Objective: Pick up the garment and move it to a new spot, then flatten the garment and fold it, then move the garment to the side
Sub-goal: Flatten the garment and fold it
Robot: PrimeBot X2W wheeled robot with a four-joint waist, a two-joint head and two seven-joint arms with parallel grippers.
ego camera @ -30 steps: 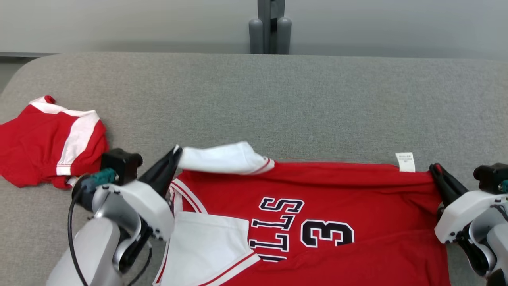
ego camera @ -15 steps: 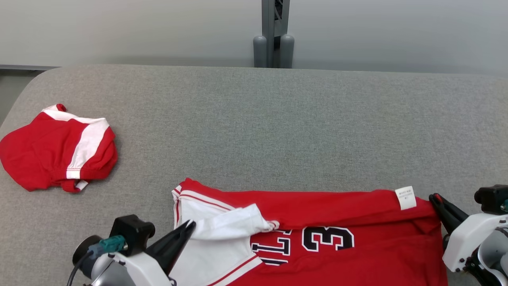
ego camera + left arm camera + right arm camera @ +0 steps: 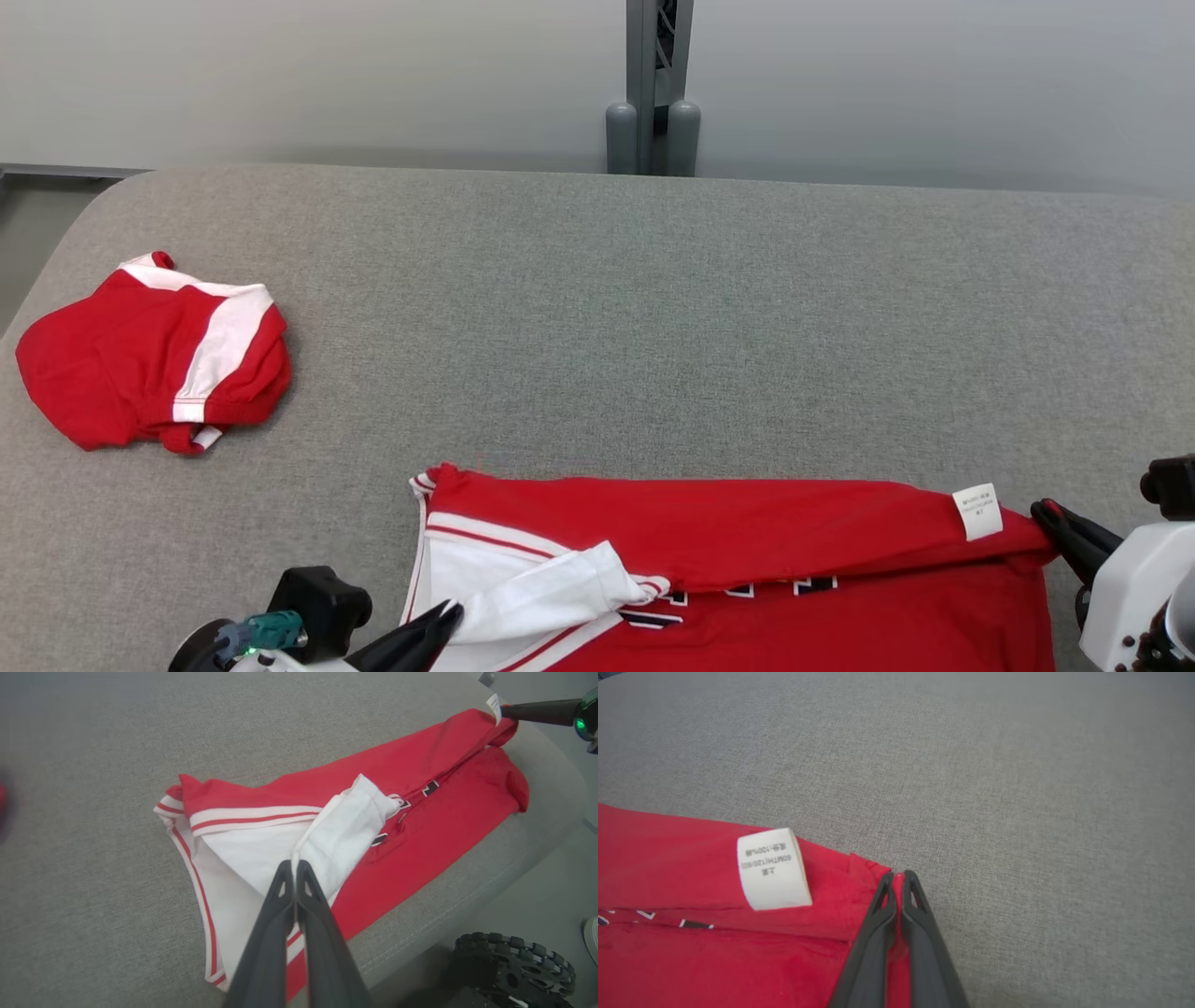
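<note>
The red jersey (image 3: 747, 532) is laid along the near edge of the grey padded surface (image 3: 597, 308). Its white sleeve (image 3: 345, 826) is pinched by the left hand (image 3: 294, 864) and its labelled corner by the right hand (image 3: 899, 876). A pale wall (image 3: 280, 75) is seen behind.

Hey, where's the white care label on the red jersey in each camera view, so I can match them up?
Head view: care label at lower right, on the far edge of the jersey.
Left wrist view: care label in the top right corner.
Right wrist view: care label left of centre.
Shared landmark: the right pincer, shut on the jersey corner beside the label.
</note>
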